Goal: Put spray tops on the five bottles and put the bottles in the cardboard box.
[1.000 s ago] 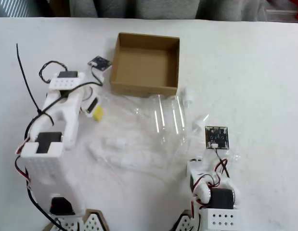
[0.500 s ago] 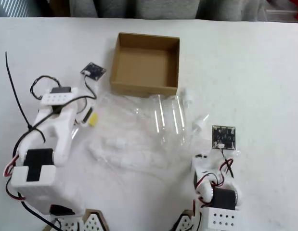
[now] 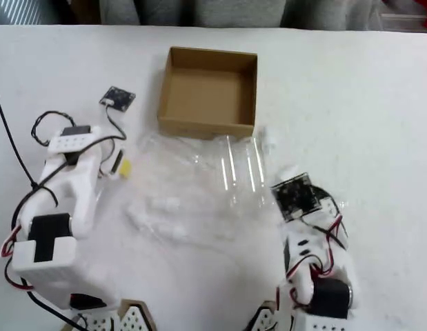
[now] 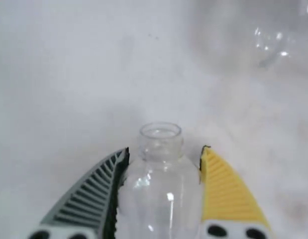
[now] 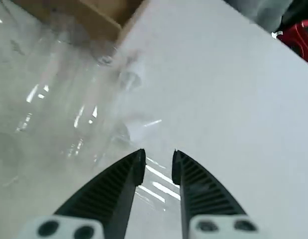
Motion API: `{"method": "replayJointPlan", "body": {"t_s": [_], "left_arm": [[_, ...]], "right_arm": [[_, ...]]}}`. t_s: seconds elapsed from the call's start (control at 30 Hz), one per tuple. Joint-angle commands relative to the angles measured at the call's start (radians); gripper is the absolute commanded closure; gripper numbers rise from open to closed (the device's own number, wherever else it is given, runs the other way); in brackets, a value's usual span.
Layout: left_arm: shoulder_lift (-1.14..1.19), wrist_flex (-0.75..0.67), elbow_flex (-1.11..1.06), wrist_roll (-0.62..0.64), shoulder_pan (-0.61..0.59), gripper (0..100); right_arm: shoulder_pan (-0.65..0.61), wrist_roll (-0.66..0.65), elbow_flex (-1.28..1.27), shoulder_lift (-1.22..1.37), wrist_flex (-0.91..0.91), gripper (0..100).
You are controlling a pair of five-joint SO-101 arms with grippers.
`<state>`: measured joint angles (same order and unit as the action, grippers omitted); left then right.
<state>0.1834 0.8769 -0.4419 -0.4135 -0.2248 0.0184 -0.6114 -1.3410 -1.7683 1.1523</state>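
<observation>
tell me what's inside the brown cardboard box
The brown cardboard box holds nothing that can be seen: its brown floor is bare. Its near wall covers a thin strip of floor just behind it. Clear plastic bottles lie outside it on the white table.

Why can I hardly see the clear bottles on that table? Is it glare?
High view: the clear bottles nearly vanish on the white table; only bright reflected streaks mark them. Left wrist view: small glints dot the bottle between the left claw fingers. Right wrist view: long highlights streak the bottles.
</observation>
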Motion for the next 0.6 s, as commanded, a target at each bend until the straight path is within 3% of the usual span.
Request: {"method": "replayJointPlan", "body": {"t_s": [0.0,0.27,0.43,0.57], "left_arm": [[-0.053,-0.028,0.038,0.025,-0.024,92],[-0.008,-0.037,0.098,0.144,-0.073,92],[0.119,0.104,0.269,0.152,-0.076,92],[0.199,0.187,0.381,0.157,-0.096,92]], "right_arm": [[-0.131,-0.018,0.140,0.157,0.019,92.5],[-0.467,-0.018,0.466,0.740,0.028,92.3],[-0.661,-0.023,0.735,1.046,0.116,92.1],[-0.777,-0.140,0.937,1.280,0.226,92.1]]}}
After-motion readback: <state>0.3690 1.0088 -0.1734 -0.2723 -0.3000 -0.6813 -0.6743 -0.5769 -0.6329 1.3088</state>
